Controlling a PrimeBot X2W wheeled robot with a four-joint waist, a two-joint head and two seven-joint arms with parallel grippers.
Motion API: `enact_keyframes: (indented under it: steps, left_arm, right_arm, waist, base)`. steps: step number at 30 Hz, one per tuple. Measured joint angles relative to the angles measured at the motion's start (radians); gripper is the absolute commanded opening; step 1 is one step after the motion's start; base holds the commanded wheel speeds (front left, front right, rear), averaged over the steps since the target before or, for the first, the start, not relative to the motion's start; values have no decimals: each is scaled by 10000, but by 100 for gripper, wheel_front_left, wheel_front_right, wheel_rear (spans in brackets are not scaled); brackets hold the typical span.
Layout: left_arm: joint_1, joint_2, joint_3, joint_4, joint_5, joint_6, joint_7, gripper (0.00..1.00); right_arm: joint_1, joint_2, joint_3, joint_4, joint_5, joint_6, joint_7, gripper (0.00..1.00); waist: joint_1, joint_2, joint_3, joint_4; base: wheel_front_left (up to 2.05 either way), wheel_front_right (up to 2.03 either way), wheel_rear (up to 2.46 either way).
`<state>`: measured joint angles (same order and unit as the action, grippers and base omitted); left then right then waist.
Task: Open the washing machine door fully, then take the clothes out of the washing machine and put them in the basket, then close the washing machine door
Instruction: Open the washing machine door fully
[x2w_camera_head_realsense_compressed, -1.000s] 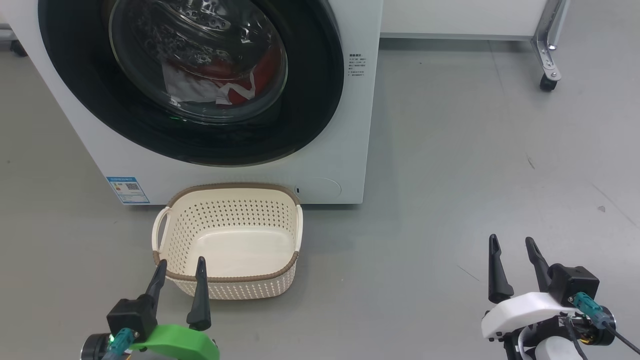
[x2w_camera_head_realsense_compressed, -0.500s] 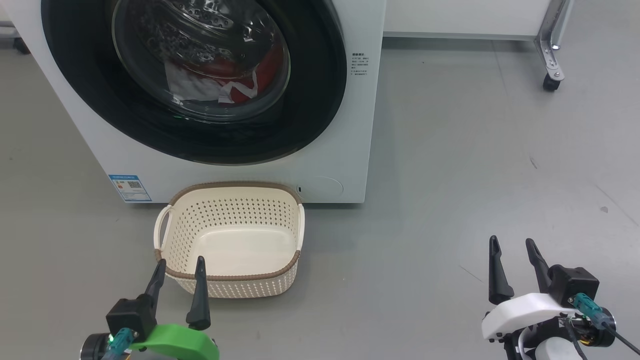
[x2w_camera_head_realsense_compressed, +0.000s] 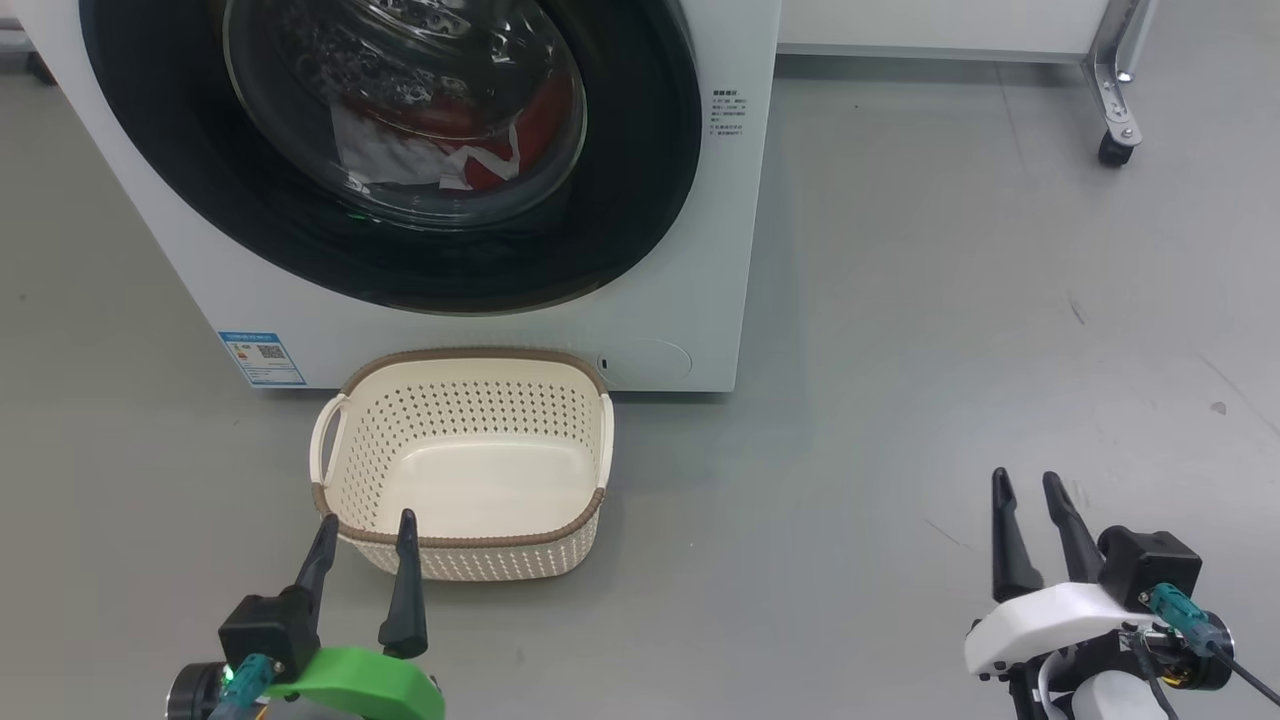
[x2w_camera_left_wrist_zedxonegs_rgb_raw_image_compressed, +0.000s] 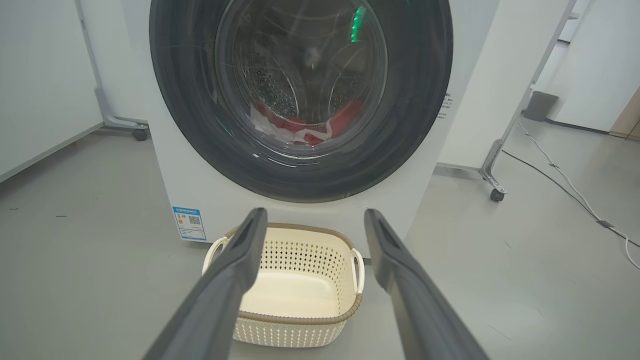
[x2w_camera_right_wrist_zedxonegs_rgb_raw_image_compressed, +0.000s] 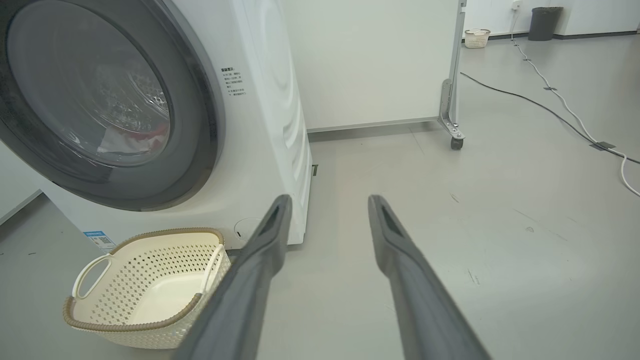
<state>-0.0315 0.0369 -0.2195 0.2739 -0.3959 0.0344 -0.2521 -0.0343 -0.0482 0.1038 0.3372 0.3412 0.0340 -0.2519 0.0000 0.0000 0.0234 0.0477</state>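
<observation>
The white washing machine (x2w_camera_head_realsense_compressed: 690, 250) fills the upper left of the head view. Its round door (x2w_camera_head_realsense_compressed: 640, 150) with the wide black rim is shut. Behind the glass bowl lie the red and white clothes (x2w_camera_head_realsense_compressed: 440, 150), also seen as clothes (x2w_camera_left_wrist_zedxonegs_rgb_raw_image_compressed: 300, 131) in the left wrist view. The cream basket (x2w_camera_head_realsense_compressed: 465, 545) stands empty on the floor in front of the machine. My left gripper (x2w_camera_head_realsense_compressed: 367, 525) is open, just short of the basket's near rim. My right gripper (x2w_camera_head_realsense_compressed: 1027, 482) is open over bare floor, well to the right of the machine.
The floor is grey. A white panel on a wheeled metal leg (x2w_camera_head_realsense_compressed: 1112, 150) stands behind and right of the machine. Cables (x2w_camera_right_wrist_zedxonegs_rgb_raw_image_compressed: 560, 100) run across the floor far right. A blue label (x2w_camera_head_realsense_compressed: 262, 358) sits at the machine's lower left corner.
The whole head view has shifted slightly up and right, so the camera has moved. The right gripper's fingers stand a little closer together than before. The door stays shut.
</observation>
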Motion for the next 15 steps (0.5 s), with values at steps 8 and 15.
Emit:
enact_keyframes:
  steps: [8,15]
  left_arm:
    - [-75,0,-178,-144,0,-2,0,100]
    - [-316,0,-215,-430,-2,0,0,100]
  right_arm:
    - [-175,6,-282,-230,282,90,0,0]
    - [-941,48,-777,-725,2142,458,257,0]
  waist:
    - [0,0,338,164]
    - [0,0,886,342]
  base:
    - [0,0,0]
    - [0,0,0]
